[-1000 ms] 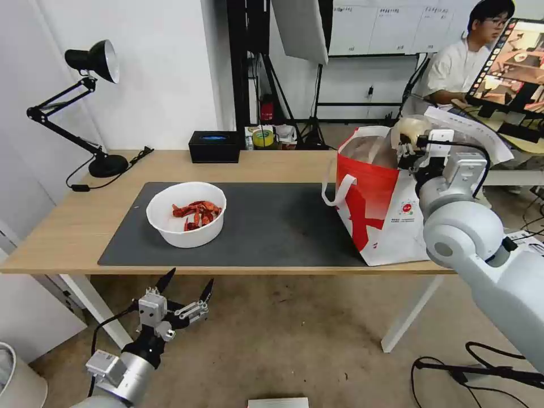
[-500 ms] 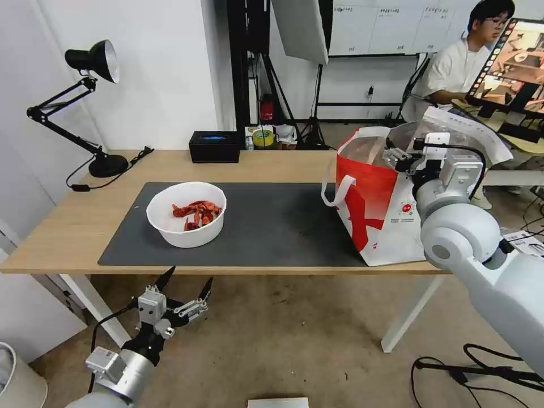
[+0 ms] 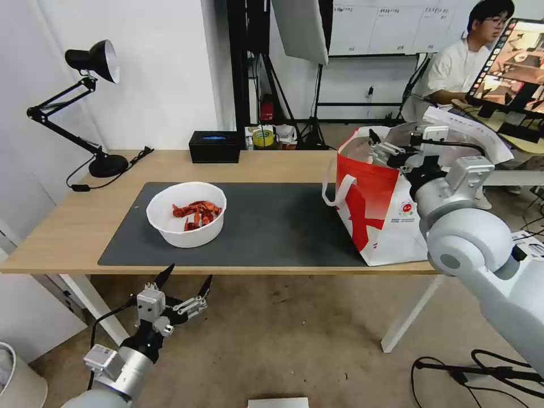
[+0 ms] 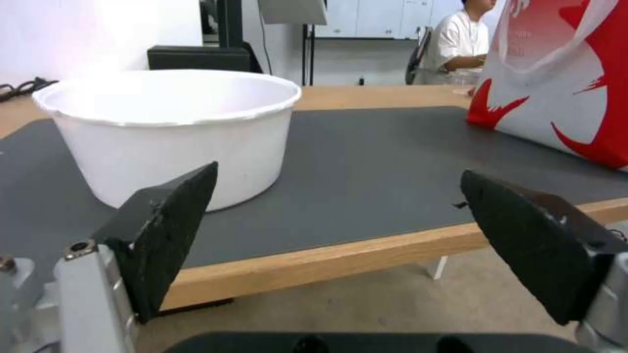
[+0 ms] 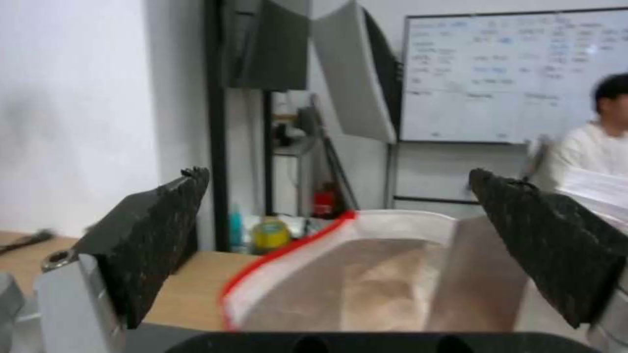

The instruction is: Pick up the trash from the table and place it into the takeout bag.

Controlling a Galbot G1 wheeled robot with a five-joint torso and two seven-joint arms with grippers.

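Head view, right of frame: right gripper [image 3: 381, 146] spread, empty, over takeout bag [image 3: 377, 218] | lift out clear of rim (avoid handles) | left gripper [image 3: 187, 282] spread, lower left, below table [image 3: 68, 232], facing bowl [image 3: 186, 214].

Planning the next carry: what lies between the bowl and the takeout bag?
Head view: just bare dark mat between white bowl and takeout bag.

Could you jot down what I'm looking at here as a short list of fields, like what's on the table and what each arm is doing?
Table: long light-wood tabletop with a dark grey mat
Trash on the mat: white round bowl holding red shellfish shells
Bag: boxy red-and-white takeout bag with foil lining, upright at the table's right end
Right tool: open, empty, over the bag's mouth
Left tool: open, empty, below the table's front edge, pointing towards the bowl
Other items: black desk lamp and small black box at the back
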